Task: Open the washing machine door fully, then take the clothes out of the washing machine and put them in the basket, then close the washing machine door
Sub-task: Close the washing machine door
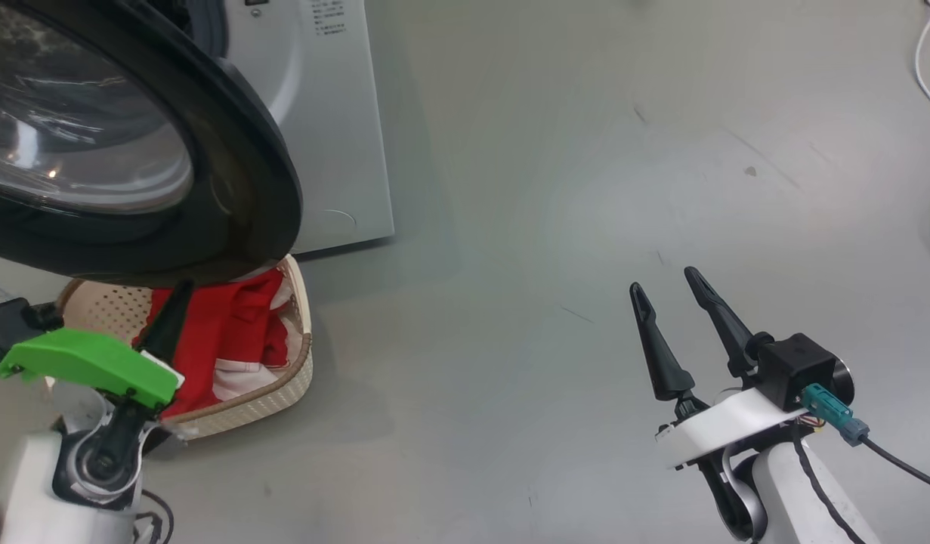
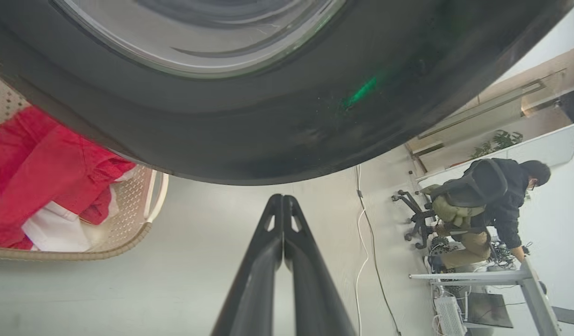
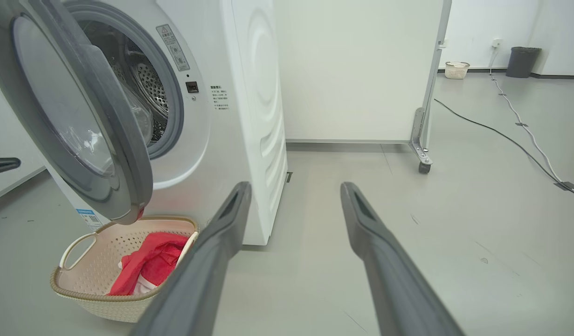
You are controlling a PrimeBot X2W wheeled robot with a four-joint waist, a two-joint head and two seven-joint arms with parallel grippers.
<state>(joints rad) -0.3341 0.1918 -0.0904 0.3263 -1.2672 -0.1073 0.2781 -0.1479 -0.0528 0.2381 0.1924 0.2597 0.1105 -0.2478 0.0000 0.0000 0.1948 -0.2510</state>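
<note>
Left gripper (image 2: 283,200) pinched closed, empty, just below door (image 2: 268,130) rim; right gripper (image 3: 294,189) spread wide, empty. Clothes (image 3: 151,261) in basket (image 3: 81,291); likely door-closing step: push rim home.

the washing machine door (image 1: 245,151) — glossy black rim, clear reflective glass. the washing machine (image 3: 254,93) is smooth white, its drum (image 3: 149,81) perforated shiny steel. the basket (image 3: 100,309) is matt cream plastic, holed, with a woven-look brown rim. the clothes (image 3: 151,261) are creased red cloth. the floor (image 1: 548,227) is smooth grey, faintly sheened.
</note>
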